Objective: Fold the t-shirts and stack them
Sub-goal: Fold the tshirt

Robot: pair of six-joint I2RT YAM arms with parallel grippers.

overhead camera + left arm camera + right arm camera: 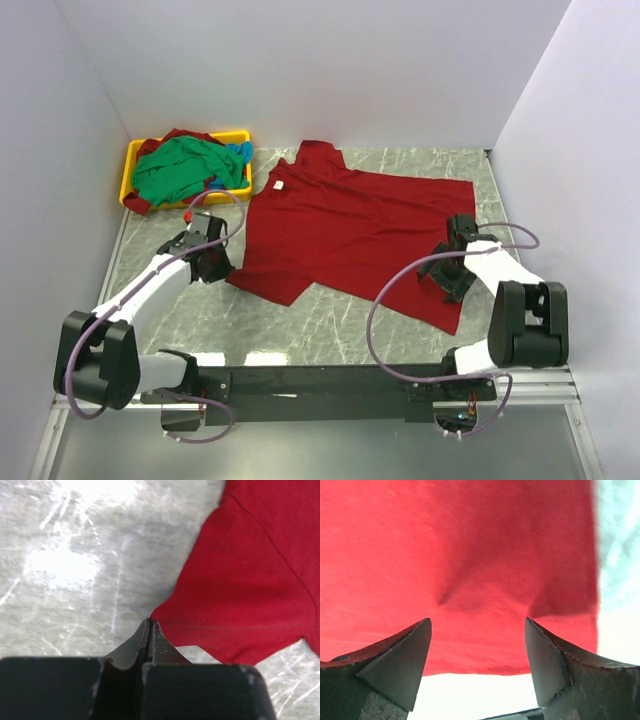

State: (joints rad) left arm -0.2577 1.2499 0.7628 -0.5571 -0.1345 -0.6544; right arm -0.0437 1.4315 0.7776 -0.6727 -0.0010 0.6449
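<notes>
Obs., all 3 views.

- Deep red t-shirt (pixel 350 230) lay spread on the marble-pattern bench (pixel 330 320), roughly mid-bench, collar towards the far left. Small white neck label (pixel 279 186) was visible at the collar. Cloth mostly flat, with some shallow creases.
- Left pincer (pixel 149 630) was low at the shirt's near-left corner. Jaws were clenched tight, no gap between them. In the left wrist view the cloth edge drew to a point exactly at the tips, so the corner appeared nipped between them. Only a very small bit of cloth was caught.
- Right pincer (pixel 477 622) was over the shirt's near-right corner. Jaws were released and stood wide apart, with nothing between them. Red cloth filled the right wrist view beneath the fingers (pixel 402 652). The shirt's near hem and right edge showed, with bare bench beyond both. Could not tell whether the tips touched the cloth.
- Yellow tray (pixel 130 165) sat at the far-left corner of the bench, just beyond the left pincer and well apart from the right one. It held a heap of crumpled garments: a green t-shirt (pixel 185 165) on top, red cloth (pixel 185 135) at the far side, and blue cloth (pixel 240 152) at the right. Number of garments in the heap could not be told.
</notes>
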